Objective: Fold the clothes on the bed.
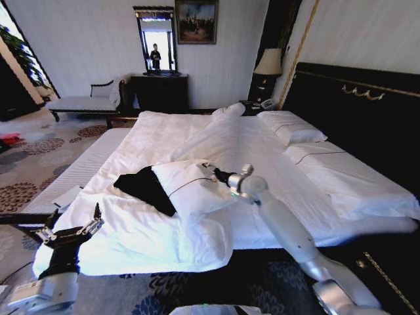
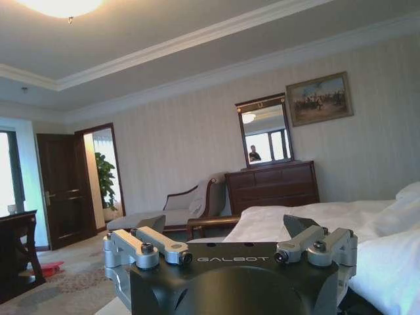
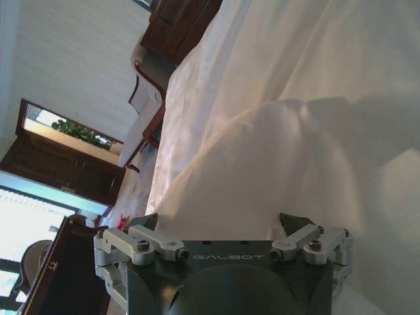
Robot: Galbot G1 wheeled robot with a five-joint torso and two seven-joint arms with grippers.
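The clothes are a black T-shirt (image 1: 143, 186), crumpled on the near left part of the white bed (image 1: 157, 134). A white pillow (image 1: 193, 187) lies over the shirt's right side and hides that part. My right gripper (image 1: 209, 168) reaches in from the right and sits at the pillow's far top edge. In the right wrist view the right gripper (image 3: 220, 224) is open, its fingers spread wide against the white pillow (image 3: 295, 151). My left gripper (image 1: 73, 228) hovers open at the bed's near left corner, apart from the shirt. The left wrist view shows the left gripper (image 2: 225, 228) facing the room.
Two pillows (image 1: 292, 128) lie by the dark headboard (image 1: 357, 111). A folded-back duvet ridge (image 1: 210, 141) runs up the middle of the bed. A pale chaise bench (image 1: 82, 102), a dark dresser (image 1: 161, 92) and a bedside lamp (image 1: 268, 62) stand along the far wall. Patterned carpet (image 1: 26, 164) is on the left.
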